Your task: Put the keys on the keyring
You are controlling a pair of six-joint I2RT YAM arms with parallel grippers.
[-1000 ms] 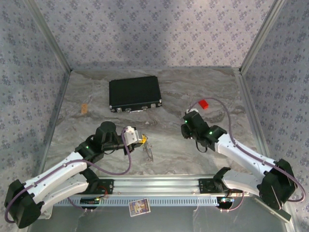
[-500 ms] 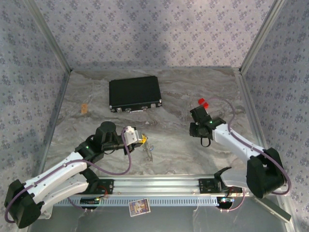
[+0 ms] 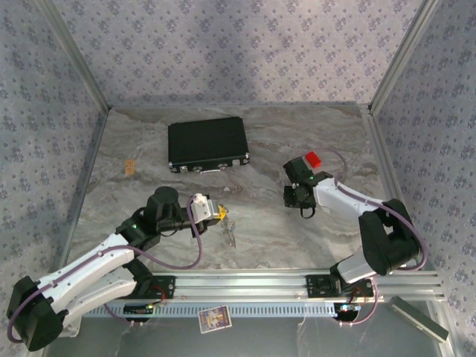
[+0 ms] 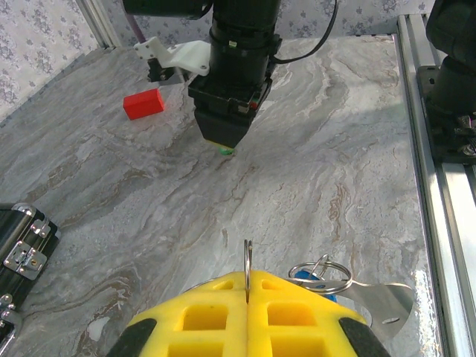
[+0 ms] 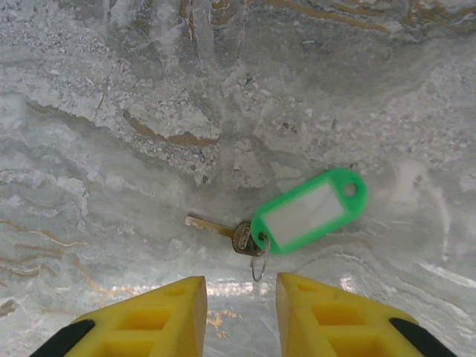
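My left gripper (image 3: 221, 214) is shut on the keyring (image 4: 248, 260), a thin metal ring pinched edge-on between the yellow fingers (image 4: 201, 312). Just right of them, a blue-headed key (image 4: 312, 279) on a small split ring and a flat metal tag (image 4: 383, 301) hang from it. The green-headed key (image 5: 309, 210) lies flat on the marble, with its brass blade (image 5: 212, 224) pointing left and a small ring (image 5: 259, 266) at its near end. My right gripper (image 5: 240, 297) hovers open just short of that ring, with nothing between its fingers. It points down at the table (image 3: 291, 195).
A black case (image 3: 207, 143) lies at the back left of the marble table. A small red block (image 3: 313, 158) sits just behind the right gripper. A tan scrap (image 3: 130, 166) lies by the left wall, and an aluminium rail (image 3: 245, 282) runs along the near edge.
The right arm folded its elbow back towards its base. Its gripper swung right, then back left over the green key, and its jaws narrowed a little. The left arm stayed still.
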